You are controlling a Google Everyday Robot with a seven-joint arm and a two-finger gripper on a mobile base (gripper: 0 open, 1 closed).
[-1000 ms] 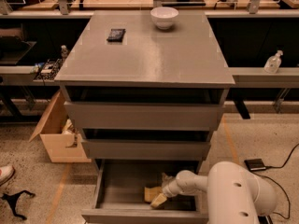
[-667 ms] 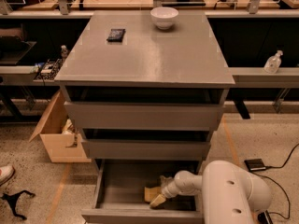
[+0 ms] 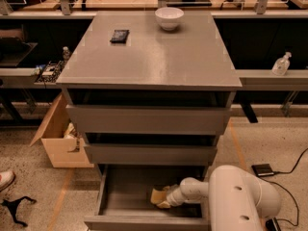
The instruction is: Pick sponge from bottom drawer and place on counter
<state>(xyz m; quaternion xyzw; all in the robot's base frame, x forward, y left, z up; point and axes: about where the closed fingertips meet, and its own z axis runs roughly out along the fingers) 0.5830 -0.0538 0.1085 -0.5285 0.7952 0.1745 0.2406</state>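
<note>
The bottom drawer is pulled open below the two wider grey drawers. A pale yellow sponge lies inside it, right of the middle. My gripper reaches into the drawer from the right on a white arm and sits right at the sponge's right side, partly covering it. I cannot tell whether it grips the sponge. The grey counter on top of the cabinet is flat and glossy.
A white bowl and a small black flat rectangle sit at the back of the counter. A cardboard box stands left of the cabinet. A wooden workbench runs behind. A black device with a cable lies on the floor to the right.
My white arm has shifted slightly to the left. The gripper stays at the sponge inside the bottom drawer. The sponge has moved slightly.
</note>
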